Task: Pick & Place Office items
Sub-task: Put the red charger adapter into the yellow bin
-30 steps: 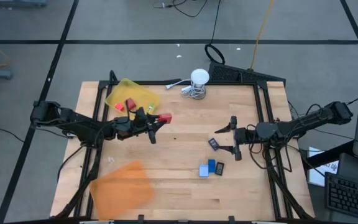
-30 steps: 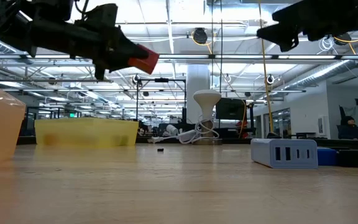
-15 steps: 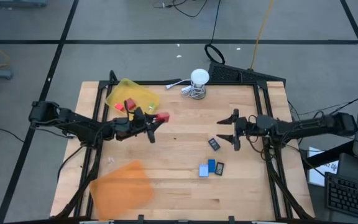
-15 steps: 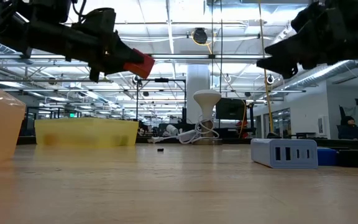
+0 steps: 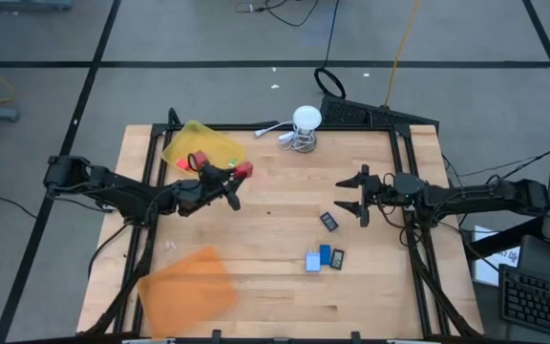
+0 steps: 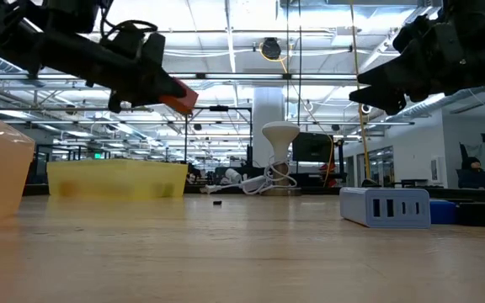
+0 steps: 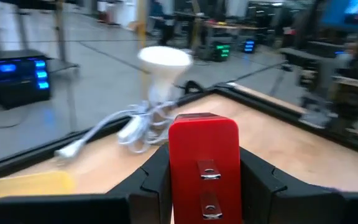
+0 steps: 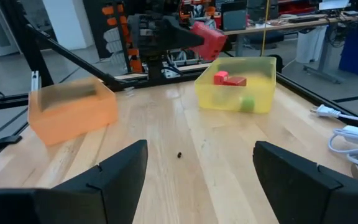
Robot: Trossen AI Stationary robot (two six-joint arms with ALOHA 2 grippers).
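Two red pieces [image 5: 188, 161] sit in the yellow tray [image 5: 220, 143]; the left gripper [image 5: 237, 176] pinches a red block [image 5: 243, 170] beside it. Four pieces [image 5: 325, 247] remain on the table [image 5: 275, 287] near the spread, empty right gripper [image 5: 351, 196]; the orange tray [image 5: 187, 293] looks empty.

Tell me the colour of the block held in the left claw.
Red. The block shows best in the left wrist view, clamped in the left claw.

No readable text in any view.
No lettering, label or brand can be read on any object, on the table or in the room behind.
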